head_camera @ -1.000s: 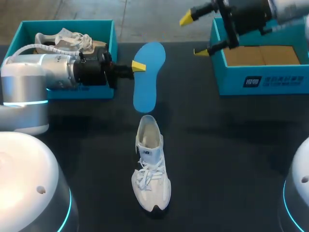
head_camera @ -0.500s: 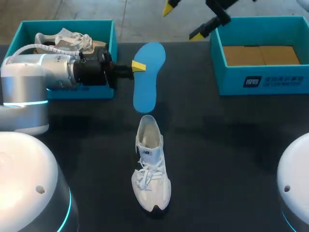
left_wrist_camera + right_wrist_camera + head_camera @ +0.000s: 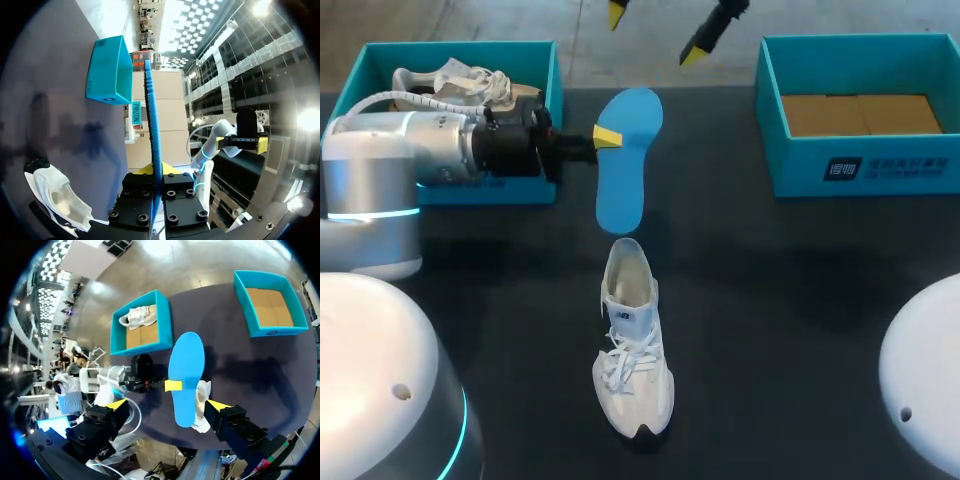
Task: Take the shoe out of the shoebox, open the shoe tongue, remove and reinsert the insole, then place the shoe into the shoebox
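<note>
Left hand (image 3: 606,137) pinching blue insole (image 3: 625,170) | right hand (image 3: 655,30) spread | shoe (image 3: 632,360) on table (image 3: 800,300)

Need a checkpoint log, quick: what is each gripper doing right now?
Left gripper: closed on the blue insole.
Right gripper: open, holding nothing.

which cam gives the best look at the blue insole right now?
Head view: the blue insole shows its whole flat outline, with the left gripper pinching its edge. The right wrist view also shows it whole, overlapping the shoe. The left wrist view gives only its thin edge.
</note>
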Available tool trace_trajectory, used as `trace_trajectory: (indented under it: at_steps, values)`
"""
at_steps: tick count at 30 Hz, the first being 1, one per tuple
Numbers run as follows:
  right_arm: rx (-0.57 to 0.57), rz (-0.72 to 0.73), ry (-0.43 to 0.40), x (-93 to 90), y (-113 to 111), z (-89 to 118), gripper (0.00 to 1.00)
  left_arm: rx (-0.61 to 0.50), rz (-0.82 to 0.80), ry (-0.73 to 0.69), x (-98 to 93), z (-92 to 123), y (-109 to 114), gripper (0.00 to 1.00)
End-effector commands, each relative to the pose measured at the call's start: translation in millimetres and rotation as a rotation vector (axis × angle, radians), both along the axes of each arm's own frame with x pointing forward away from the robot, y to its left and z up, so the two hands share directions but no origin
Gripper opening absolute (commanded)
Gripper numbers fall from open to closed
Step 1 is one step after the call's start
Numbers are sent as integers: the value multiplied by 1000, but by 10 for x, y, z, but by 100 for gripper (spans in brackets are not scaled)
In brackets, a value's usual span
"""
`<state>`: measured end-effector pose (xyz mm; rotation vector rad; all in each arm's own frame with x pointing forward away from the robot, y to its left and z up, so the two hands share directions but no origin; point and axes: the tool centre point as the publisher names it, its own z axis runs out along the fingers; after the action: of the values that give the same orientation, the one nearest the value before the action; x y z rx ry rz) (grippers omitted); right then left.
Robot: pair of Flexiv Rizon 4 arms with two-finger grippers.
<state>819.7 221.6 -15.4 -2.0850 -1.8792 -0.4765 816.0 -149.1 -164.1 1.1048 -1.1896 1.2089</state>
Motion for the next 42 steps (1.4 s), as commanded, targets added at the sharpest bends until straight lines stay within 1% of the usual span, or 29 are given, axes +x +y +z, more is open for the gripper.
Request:
trace_trajectory:
  at_steps: [1,9,15,20,22,23,25,26,27,30,32,34,38,42]
  values:
    - [-352,-15,15,-30,131,-23,100,2,2,0,-10,6,6,0]
    - [-333,-17,5,-63,173,-107,100,2,2,0,-10,6,6,0]
    - [-319,-14,-1,-76,182,-130,100,2,2,0,-10,6,6,0]
    - [-316,-16,-17,-92,203,-150,100,2,2,0,-10,6,6,0]
    - [-296,-16,-31,-99,205,-162,100,2,2,0,-10,6,6,0]
    - [-278,-17,-35,-106,200,-170,100,2,2,0,-10,6,6,0]
    - [-193,-8,-50,-110,181,-181,100,2,2,0,-10,6,6,0]
    - [-176,-10,-50,-113,165,-179,100,2,2,0,-10,6,6,0]
    - [-119,-3,-55,-113,146,-188,100,2,2,0,-10,6,6,0]
    - [-23,-6,-68,-121,78,-195,100,2,2,0,-10,6,6,0]
    - [63,-10,-81,-127,5,-206,100,2,2,0,-10,6,6,0]
    - [97,-15,-83,-131,-44,-217,100,2,2,0,-10,6,6,0]
    - [210,-19,-101,-149,-149,-250,100,2,2,0,-10,6,6,0]
    - [291,-11,-95,-159,-206,-284,100,2,2,0,-10,6,6,0]
